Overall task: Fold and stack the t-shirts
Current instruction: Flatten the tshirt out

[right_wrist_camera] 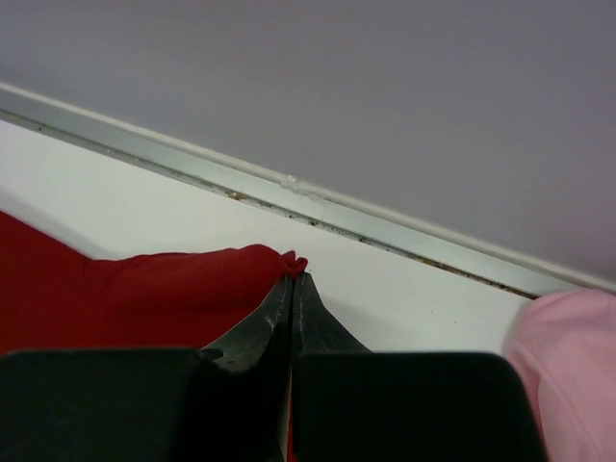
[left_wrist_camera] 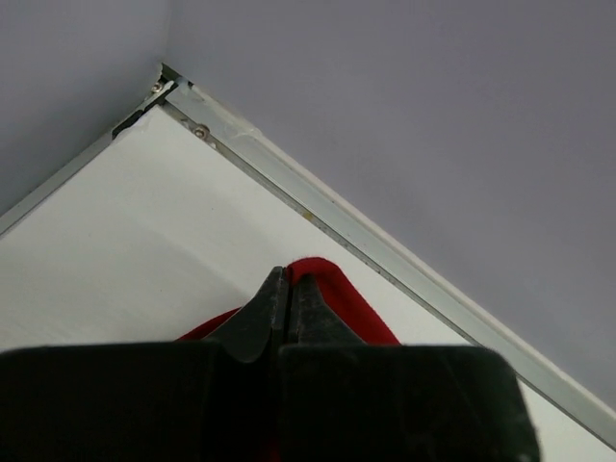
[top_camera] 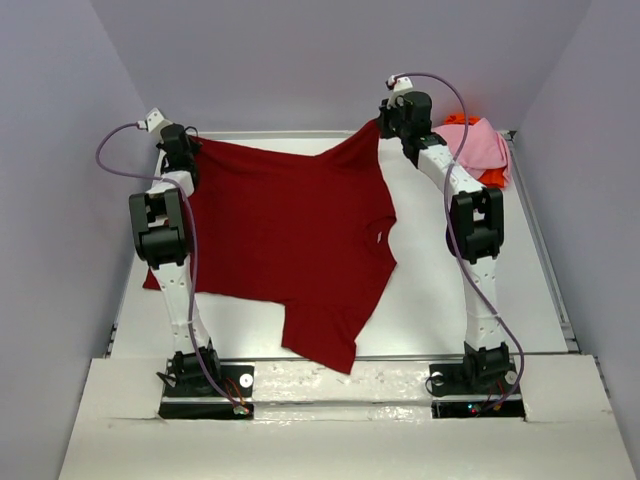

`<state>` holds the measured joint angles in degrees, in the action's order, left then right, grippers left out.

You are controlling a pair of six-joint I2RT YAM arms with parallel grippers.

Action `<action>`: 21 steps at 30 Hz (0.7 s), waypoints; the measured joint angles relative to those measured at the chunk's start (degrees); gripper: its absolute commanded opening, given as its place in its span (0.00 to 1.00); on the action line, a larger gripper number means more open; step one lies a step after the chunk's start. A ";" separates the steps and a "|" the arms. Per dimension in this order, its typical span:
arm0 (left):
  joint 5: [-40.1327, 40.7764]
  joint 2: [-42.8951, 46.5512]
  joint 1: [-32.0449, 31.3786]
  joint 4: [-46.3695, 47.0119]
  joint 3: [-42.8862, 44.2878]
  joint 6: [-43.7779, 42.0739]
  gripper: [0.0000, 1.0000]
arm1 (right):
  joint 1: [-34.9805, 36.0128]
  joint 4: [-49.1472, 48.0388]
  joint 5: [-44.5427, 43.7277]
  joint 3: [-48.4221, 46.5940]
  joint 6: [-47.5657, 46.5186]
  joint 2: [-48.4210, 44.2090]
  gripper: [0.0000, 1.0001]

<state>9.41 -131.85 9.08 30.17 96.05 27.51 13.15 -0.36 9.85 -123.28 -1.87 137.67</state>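
White worktop: my left gripper and right gripper each pinch a far corner of the dark red t-shirt. Its collar label is too small to read. The pink t-shirt lies atop the orange t-shirt, far right.

You have a white table with a metal rail along its far edge. The dark red t-shirt spreads over the left and middle of it, its 2 far corners raised off the surface and 1 sleeve reaching the near edge. In the far right corner sits a heap of 2: the pink t-shirt on top, the orange t-shirt showing beneath it. The 2 arm bases stand at the near edge
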 measured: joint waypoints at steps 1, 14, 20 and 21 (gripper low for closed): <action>-0.59 -0.35 0.31 0.02 0.59 0.00 0.00 | 0.09 -0.02 -0.04 0.00 0.13 0.00 0.00; -6.75 -2.14 1.68 1.01 4.46 -0.02 0.00 | 0.98 -0.68 0.15 -2.14 -0.07 0.00 0.00; -9.18 -3.32 2.27 1.51 5.25 -0.04 0.00 | 1.84 -1.38 0.76 -2.32 -0.52 -0.04 0.00; -9.57 -3.37 2.40 1.44 5.25 -0.04 0.00 | 1.97 -1.38 0.76 -2.21 -0.68 -0.07 0.00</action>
<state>-0.16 -135.22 11.49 31.62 101.30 27.46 15.11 -1.74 10.61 -125.49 -2.55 137.60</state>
